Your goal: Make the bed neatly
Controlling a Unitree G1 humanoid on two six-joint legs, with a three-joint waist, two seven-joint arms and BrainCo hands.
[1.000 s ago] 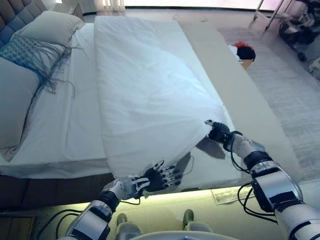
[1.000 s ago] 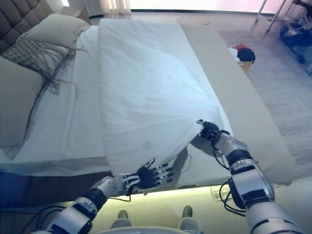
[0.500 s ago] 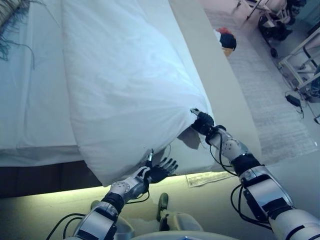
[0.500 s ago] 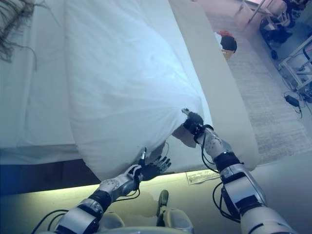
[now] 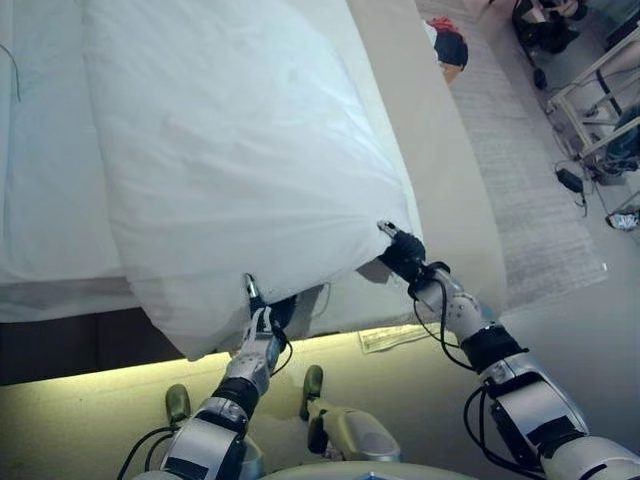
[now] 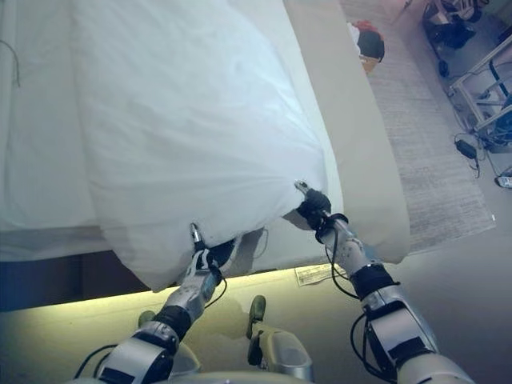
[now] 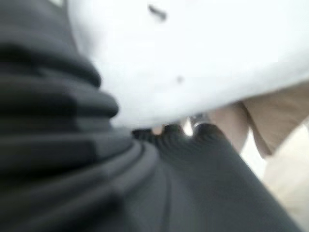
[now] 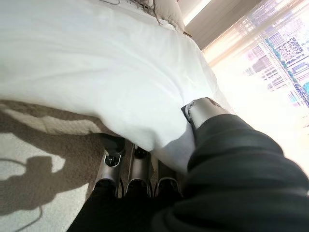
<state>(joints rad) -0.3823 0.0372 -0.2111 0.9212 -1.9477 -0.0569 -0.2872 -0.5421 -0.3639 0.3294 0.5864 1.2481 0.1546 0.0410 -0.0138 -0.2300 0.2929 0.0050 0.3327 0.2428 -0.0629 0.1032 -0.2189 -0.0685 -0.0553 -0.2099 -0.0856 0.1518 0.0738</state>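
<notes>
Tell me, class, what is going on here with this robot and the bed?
The robot stands at the side of the bed, working on the white duvet. Its right hand is pinching the duvet's near edge, thumb on top and fingers tucked under the cloth. Its left hand has reached up under the hanging corner of the duvet, where its fingers are hidden. The duvet lies along the bed with that corner drooping over the side, so the bed is not yet made.
</notes>
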